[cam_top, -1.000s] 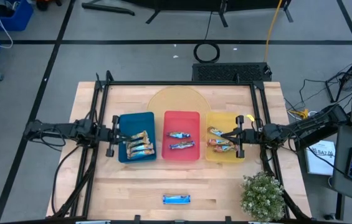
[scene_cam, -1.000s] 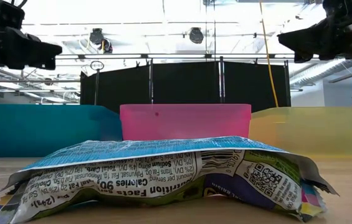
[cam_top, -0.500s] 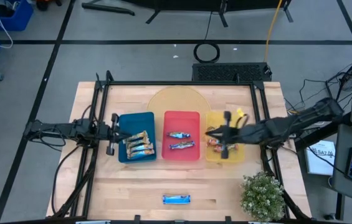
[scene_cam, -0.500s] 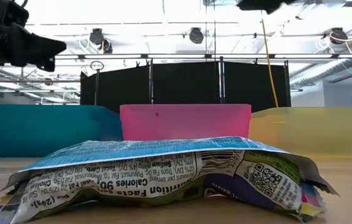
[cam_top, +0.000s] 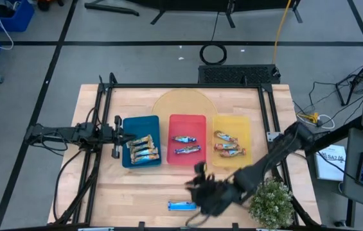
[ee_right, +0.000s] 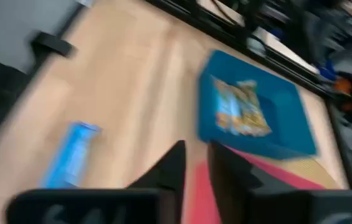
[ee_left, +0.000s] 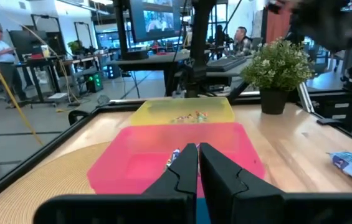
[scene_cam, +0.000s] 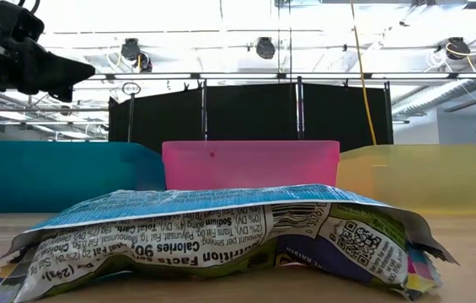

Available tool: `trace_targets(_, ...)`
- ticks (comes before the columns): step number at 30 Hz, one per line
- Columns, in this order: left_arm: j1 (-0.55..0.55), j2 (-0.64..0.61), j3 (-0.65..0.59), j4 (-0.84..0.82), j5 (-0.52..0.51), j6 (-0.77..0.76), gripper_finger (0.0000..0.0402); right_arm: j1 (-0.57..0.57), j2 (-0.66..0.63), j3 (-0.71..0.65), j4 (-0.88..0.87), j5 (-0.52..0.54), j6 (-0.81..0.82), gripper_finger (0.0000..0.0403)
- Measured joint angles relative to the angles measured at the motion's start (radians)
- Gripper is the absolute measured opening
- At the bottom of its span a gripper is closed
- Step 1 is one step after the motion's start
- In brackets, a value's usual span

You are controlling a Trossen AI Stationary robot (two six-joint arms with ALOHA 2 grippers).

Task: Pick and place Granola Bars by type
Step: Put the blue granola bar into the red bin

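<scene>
in the high view, one blue-white bar (cam_top: 182,205) was seen alone on the table (cam_top: 130,186) near its front edge, with the right gripper (cam_top: 200,188) just beside it and not yet touching; the other bars were already sorted, tan-gold bars (cam_top: 142,149) in the blue tray (cam_top: 128,125), blue-white ones in the red tray (cam_top: 187,120), red-orange ones in the yellow tray (cam_top: 245,125). a miss was judged likely if the blurred right gripper were brought down off-centre, since the flat slippery wrapper could be pushed aside or pinched by one corner only (the potted plant (cam_top: 270,200) close to the arm could also be brushed). in the low view, the lone bar (scene_cam: 221,236) was shown lying flat in front of the trays, untouched. in the left wrist view, the left gripper (ee_left: 197,154) was seen over the blue tray with its fingers nearly together and nothing between them. in the right wrist view, the right gripper (ee_right: 194,163) was shown with only a narrow gap between its fingers, holding nothing, so a wider opening was judged necessary before the bar (ee_right: 70,154) could be taken.
</scene>
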Motion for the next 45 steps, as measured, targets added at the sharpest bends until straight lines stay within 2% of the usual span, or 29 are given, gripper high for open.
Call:
trace_targets(4, 0.000, 0.000, 0.000, 0.001, 0.001, 0.002, 0.0026, 0.051, 0.113, 0.082, 0.016, -0.001, 0.025, 0.0126)
trace_targets(9, 0.000, 0.000, 0.000, 0.003, 0.004, -0.022, 0.0026, 0.071, 0.219, 0.083, 0.110, -0.016, 0.149, 0.0197)
trace_targets(12, 0.000, 0.000, 0.000, 0.003, 0.007, -0.045, 0.0026, 0.067, 0.286, 0.083, 0.165, -0.026, 0.199, 0.0226)
trace_targets(15, 0.000, 0.000, 0.000, 0.002, 0.008, -0.064, 0.0026, 0.060, 0.343, 0.082, 0.146, -0.031, 0.265, 0.0240)
trace_targets(20, 0.000, 0.000, 0.001, -0.007, 0.009, -0.075, 0.0026, 0.047, 0.374, 0.078, 0.079, -0.080, 0.363, 0.0240)
trace_targets(25, 0.000, 0.000, 0.001, -0.012, 0.009, -0.075, 0.0026, 0.040, 0.380, 0.039, 0.125, -0.199, 0.413, 0.0234)
trace_targets(29, 0.000, 0.000, 0.002, -0.018, 0.009, -0.069, 0.0026, 0.048, 0.379, 0.016, 0.173, -0.236, 0.416, 0.0234)
trace_targets(35, 0.000, 0.000, 0.002, -0.019, 0.009, -0.067, 0.0026, 0.048, 0.379, -0.079, 0.208, -0.239, 0.440, 0.0225)
trace_targets(40, 0.000, 0.000, 0.002, -0.020, 0.009, -0.066, 0.0026, 0.038, 0.376, -0.153, 0.339, -0.237, 0.392, 0.0210)
trace_targets(45, 0.000, 0.000, 0.002, -0.019, 0.008, -0.055, 0.0026, 0.032, 0.371, -0.172, 0.388, -0.239, 0.331, 0.0171)
